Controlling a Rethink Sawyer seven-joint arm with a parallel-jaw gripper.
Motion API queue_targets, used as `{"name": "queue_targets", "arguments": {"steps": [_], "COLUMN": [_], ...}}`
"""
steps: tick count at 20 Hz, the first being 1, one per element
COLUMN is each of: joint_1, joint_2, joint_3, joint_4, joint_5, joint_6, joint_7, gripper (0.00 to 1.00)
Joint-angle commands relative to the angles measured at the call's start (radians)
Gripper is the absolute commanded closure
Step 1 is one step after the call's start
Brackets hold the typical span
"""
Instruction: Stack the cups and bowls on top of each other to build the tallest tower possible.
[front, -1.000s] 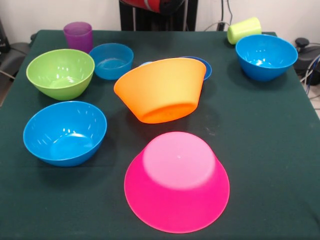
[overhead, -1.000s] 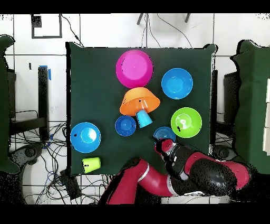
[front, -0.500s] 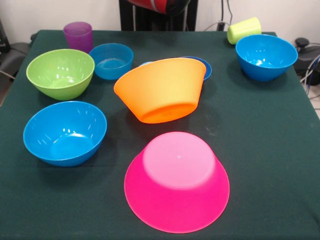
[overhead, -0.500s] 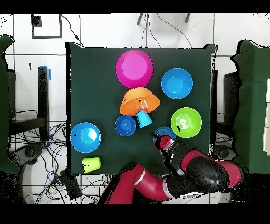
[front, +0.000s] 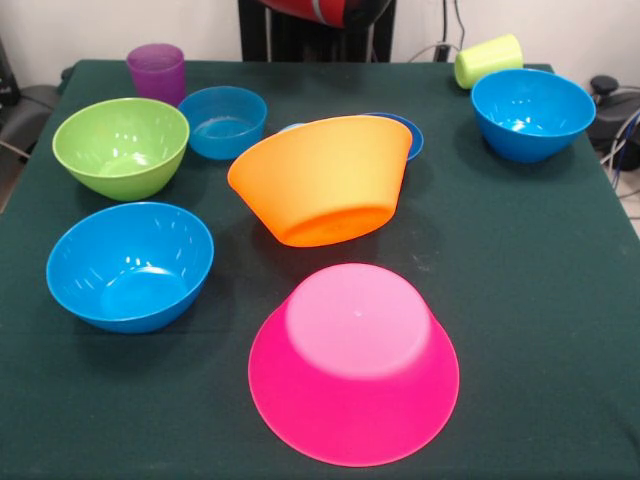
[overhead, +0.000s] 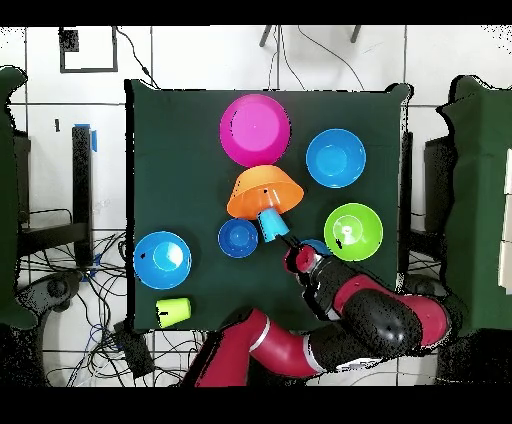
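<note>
You see a dark green table cloth (front: 540, 300) carrying a hot pink bowl (front: 354, 362), an orange bowl (front: 322, 178), a lime green bowl (front: 121, 146) and bright blue bowls (front: 130, 265). The cups are translucent purple (front: 157, 72), yellow-green (front: 488, 60) and light blue (overhead: 272, 224). The arm (overhead: 330, 330) is red and black.

Open room for you: the bare worktop (front: 520, 300) beside the upside-down pink bowl (front: 354, 365), and the strip between it and the blue bowl (front: 130, 265). Obstacles: the tilted orange bowl (front: 322, 178) mid-worktop, with the green bowl (front: 121, 146), small light-blue bowl (front: 222, 121) and purple cup (front: 156, 72) crowded together near one corner. The robot arm (overhead: 380, 320) overhangs that corner's edge.
</note>
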Motion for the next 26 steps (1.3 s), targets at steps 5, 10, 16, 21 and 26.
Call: {"name": "queue_targets", "arguments": {"steps": [5,10,16,21,26], "joint_1": [0.059,0.081,0.104,0.123,0.135], "joint_2": [0.216,0.254,0.276,0.294,0.306], "joint_3": [0.169,0.2,0.224,0.242,0.25], "joint_4": [0.069,0.098,0.15,0.188,0.235], "joint_5": [-0.023,-0.001,0.031,0.056,0.083], "joint_6": [-0.109,-0.17,-0.23,-0.282,-0.33], "joint_7": [-0.317,-0.344,-0.382,-0.412,-0.457], "gripper": [0.0,0.0,0.0,0.0,0.0]}}
